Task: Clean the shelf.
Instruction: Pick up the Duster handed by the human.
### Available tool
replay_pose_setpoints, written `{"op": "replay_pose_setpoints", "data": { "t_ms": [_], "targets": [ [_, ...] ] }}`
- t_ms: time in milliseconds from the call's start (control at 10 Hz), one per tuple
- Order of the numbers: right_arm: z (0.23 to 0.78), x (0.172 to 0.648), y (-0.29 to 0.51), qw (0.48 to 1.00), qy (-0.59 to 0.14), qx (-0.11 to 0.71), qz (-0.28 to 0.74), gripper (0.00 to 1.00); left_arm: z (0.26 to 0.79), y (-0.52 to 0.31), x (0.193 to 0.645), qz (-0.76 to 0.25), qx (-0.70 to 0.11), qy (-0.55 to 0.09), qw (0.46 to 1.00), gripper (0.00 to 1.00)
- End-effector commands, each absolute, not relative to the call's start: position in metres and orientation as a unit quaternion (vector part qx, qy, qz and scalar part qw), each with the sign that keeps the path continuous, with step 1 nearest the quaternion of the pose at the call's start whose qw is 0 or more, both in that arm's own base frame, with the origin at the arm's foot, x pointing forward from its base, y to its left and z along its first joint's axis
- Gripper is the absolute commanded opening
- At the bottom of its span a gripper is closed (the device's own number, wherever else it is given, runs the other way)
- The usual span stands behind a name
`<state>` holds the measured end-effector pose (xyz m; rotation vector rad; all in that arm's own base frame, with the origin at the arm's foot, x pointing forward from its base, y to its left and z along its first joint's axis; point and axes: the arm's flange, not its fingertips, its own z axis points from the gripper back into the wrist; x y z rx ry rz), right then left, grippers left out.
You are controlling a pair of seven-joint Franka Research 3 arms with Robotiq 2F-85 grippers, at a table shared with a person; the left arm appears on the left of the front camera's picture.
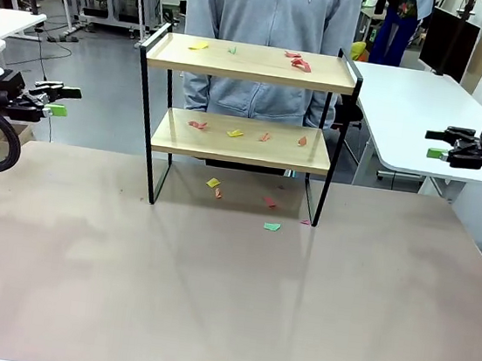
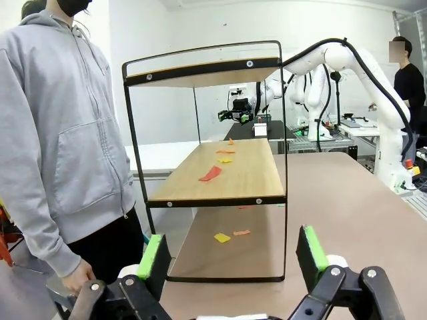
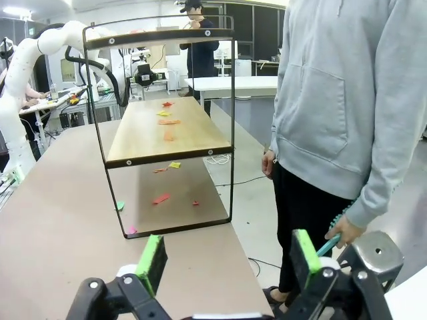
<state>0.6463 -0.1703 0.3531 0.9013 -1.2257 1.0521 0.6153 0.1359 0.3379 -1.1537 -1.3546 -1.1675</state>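
Between the green pads (image 2: 155,257) of the left claw (image 2: 232,259), spread wide apart: nothing gripped. Straight ahead of that claw, near but not touching, upright on the brown table (image 2: 347,220) with 1 short end toward the pads: the shelf (image 2: 220,201), 2 light wooden boards in a thin black frame. Farther along the lower board, red, yellow and orange paper scraps (image 2: 211,174); below it, on the table between the legs, a few more. Off to that claw's left side in its wrist view, close behind the shelf: a person in a grey hoodie (image 2: 67,133), 1 hand (image 2: 80,277) hanging down. Beyond the shelf's other end, facing back at it: the right claw (image 3: 228,260), fingers likewise parted, nothing held. Seen from the front, shelf roughly midway between the 2 claws, well apart from each, more scraps on the top board.
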Motion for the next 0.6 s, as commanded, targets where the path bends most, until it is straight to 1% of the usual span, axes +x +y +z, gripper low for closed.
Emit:
{"op": "replay_pose_setpoints", "data": {
  "t_ms": [0,100,200,500],
  "targets": [
    [0.360,0.637,-0.161,0.610,-0.536,0.377,0.445,1.00,0.348,0.139,0.606,-0.461,-0.473,-0.563,0.496,1.00],
    [0.362,0.635,-0.161,0.614,-0.526,0.381,0.447,1.00,0.351,0.142,0.606,-0.457,-0.478,-0.560,0.499,1.00],
    [0.357,0.646,-0.170,0.602,-0.530,0.386,0.455,1.00,0.340,0.138,0.613,-0.477,-0.474,-0.556,0.488,1.00],
    [0.357,0.646,-0.170,0.602,-0.530,0.386,0.455,1.00,0.340,0.138,0.613,-0.477,-0.474,-0.556,0.488,1.00]
  ]
}}
